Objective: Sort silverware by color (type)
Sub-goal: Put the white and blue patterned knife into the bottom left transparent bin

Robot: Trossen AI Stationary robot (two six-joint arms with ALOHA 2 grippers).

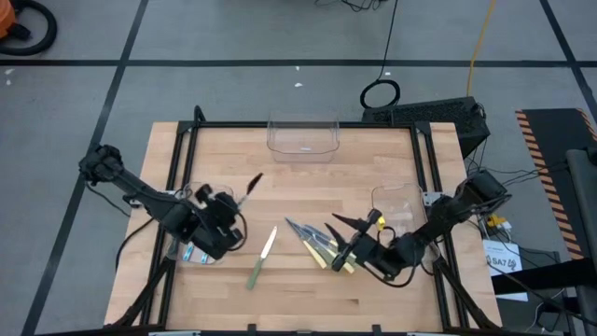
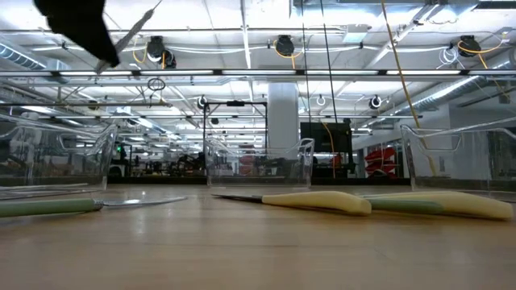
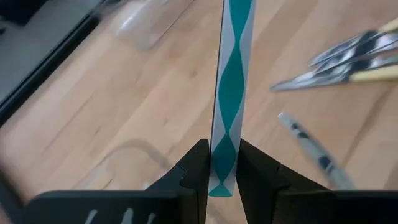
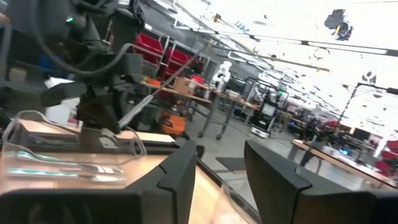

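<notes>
Teal-and-white twisted plastic handle (image 3: 230, 93) was pinched by left gripper (image 3: 222, 168), seen most clearly in left wrist view; right gripper (image 4: 221, 171) was held open, empty.

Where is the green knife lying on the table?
The green-handled knife lies alone mid-table in the high view, between the left gripper and the yellow-handled pile.

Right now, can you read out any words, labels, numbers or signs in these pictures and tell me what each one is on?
"BA7": partly legible on a white paper sheet lying on the floor beside the table's right edge, high view; the rest of that sheet is too small to read.
Orange and black hazard stripes: a marking on the floor mat, no words.
Nothing readable on the silverware, the clear bins, or in the low and wrist views.
</notes>
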